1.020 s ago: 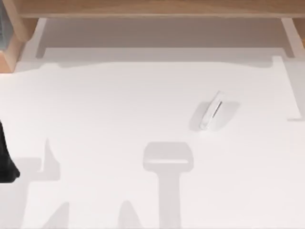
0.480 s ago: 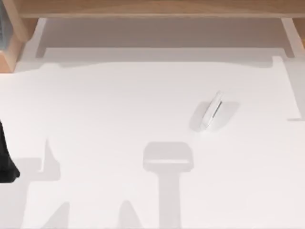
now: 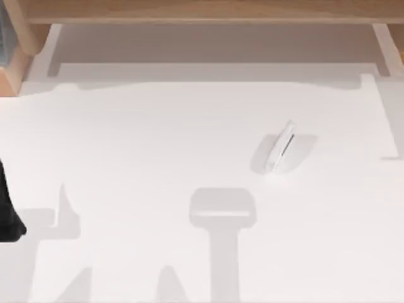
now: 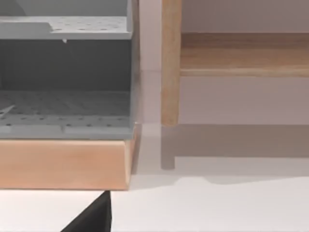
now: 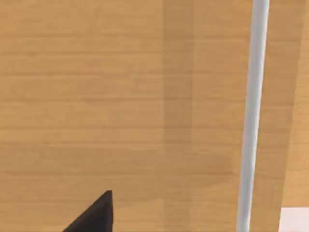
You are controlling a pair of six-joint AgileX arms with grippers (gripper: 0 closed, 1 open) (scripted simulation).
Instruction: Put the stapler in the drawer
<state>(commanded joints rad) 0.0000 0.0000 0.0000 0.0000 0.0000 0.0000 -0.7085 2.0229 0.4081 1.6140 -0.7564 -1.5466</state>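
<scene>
Lying slantwise on the white table (image 3: 158, 145), the stapler (image 3: 281, 148) sat well right of the left arm (image 3: 7, 214), untouched; whether either pincer was open could not be told.

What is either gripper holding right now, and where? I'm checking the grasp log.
Nothing is held: the stapler lies alone on the white table, no gripper on it.

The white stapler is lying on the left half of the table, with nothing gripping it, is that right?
Not quite. The stapler lies on the right half of the white table, not the left, as the top view shows. The rest holds: nothing grips it, and the left arm sits far off at the table's left edge.
</scene>
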